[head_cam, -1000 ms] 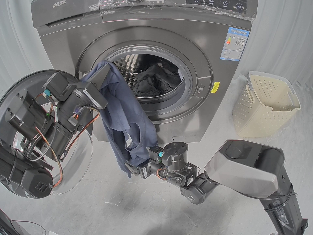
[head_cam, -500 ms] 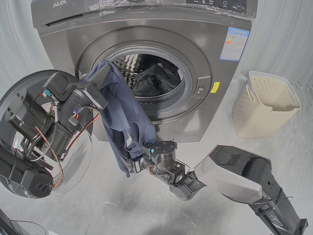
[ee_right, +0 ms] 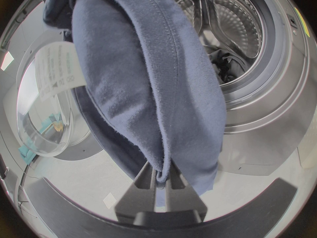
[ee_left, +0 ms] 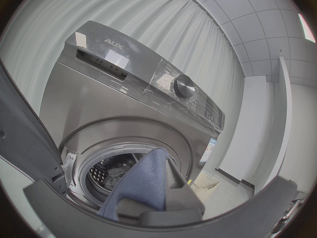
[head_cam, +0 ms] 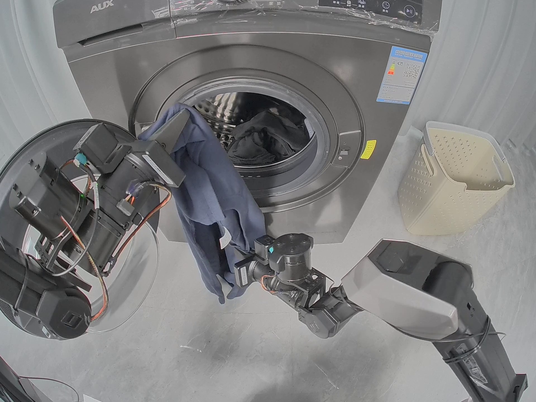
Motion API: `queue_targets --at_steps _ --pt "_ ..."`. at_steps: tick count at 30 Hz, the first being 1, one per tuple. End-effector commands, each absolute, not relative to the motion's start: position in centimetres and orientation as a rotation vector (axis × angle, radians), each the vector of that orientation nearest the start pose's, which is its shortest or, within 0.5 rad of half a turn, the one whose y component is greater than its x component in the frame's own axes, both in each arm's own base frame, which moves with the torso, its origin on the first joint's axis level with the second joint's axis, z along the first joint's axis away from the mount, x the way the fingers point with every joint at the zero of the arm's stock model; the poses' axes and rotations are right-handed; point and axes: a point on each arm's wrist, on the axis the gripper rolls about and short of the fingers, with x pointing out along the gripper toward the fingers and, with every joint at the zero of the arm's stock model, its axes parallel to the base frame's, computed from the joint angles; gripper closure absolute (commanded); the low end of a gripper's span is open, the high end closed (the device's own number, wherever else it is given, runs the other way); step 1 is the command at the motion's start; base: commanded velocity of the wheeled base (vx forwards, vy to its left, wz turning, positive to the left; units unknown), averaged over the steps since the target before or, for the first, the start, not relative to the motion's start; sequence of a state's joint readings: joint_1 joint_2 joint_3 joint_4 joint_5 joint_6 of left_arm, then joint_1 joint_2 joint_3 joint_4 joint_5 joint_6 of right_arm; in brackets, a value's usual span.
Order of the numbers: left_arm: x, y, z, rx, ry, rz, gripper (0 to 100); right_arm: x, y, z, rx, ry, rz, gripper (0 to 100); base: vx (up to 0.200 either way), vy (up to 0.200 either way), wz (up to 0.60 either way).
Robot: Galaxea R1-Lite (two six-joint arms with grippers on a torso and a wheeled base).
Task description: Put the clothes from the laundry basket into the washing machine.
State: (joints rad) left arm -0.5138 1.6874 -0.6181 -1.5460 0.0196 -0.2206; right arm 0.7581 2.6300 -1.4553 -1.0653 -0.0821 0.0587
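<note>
A navy blue garment [head_cam: 215, 196] hangs in front of the washing machine [head_cam: 335, 85], left of its open drum mouth. My left gripper [head_cam: 174, 128] is shut on the garment's top end [ee_left: 145, 182] at the upper left of the opening. Lower down, my right gripper [head_cam: 233, 263] is shut on a fold near the garment's lower edge [ee_right: 158, 174], above the floor. A white care label [ee_right: 54, 68] dangles from the cloth. Dark clothes [head_cam: 265, 135] lie inside the drum. The cream laundry basket [head_cam: 455, 177] stands to the right of the machine.
The round glass door [head_cam: 33, 157] is swung open to the left, behind my left arm. Grey floor [head_cam: 223, 353] spreads in front of the machine. Pale curtains hang behind the machine on both sides.
My right gripper has taken hold of the garment's lower part; the hanging hem has bunched up. The left arm has stayed where it was.
</note>
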Motion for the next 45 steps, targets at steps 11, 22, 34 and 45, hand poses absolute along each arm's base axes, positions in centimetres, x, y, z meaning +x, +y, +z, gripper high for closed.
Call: queue_targets --at_steps 11,22,34,45 --pt "24.1 -13.5 22.8 -0.339 -0.409 -0.532 100 34.3 24.9 5.6 -0.014 0.095 0.612 100 0.000 0.000 0.00" --pt "23.8 -13.7 23.0 -0.344 -0.416 -0.545 100 36.3 25.3 4.7 -0.004 0.064 0.593 0 0.000 0.000 0.00" --pt "23.8 -13.7 23.0 -0.343 -0.415 -0.547 100 38.7 26.0 2.7 -0.004 0.062 0.568 0 0.000 0.000 0.00" --pt "24.1 -13.6 22.8 -0.340 -0.408 -0.538 100 36.5 26.4 2.7 -0.017 0.099 0.602 0 0.000 0.000 0.00"
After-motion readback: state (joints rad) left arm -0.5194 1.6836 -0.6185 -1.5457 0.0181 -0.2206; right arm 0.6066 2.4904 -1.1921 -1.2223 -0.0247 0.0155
